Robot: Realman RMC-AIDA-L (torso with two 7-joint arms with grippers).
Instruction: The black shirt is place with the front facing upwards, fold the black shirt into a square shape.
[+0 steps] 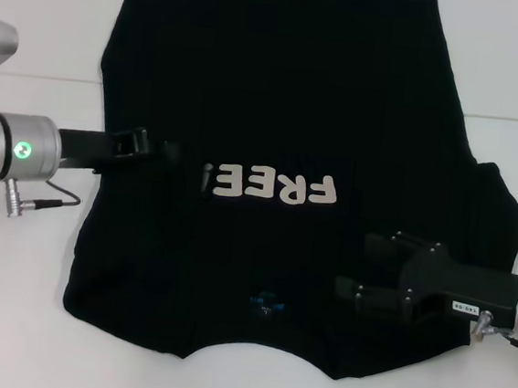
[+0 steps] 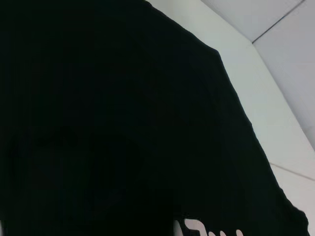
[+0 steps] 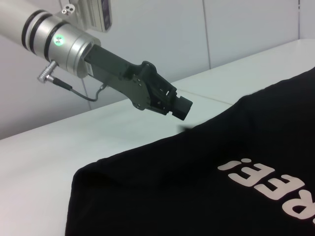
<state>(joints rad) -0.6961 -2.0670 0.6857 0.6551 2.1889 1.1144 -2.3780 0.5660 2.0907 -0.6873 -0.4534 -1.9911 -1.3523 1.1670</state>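
On the white counter (image 1: 18, 318), the black shirt (image 1: 287, 96) lies partly folded, lettering up. Left gripper (image 1: 173, 153) hovers over its edge, fingers seemingly together; right gripper (image 1: 353, 269) spreads apart above the shoulder.

The black shirt (image 1: 294, 115) lies on the table (image 1: 8, 317), a pincer over each side.
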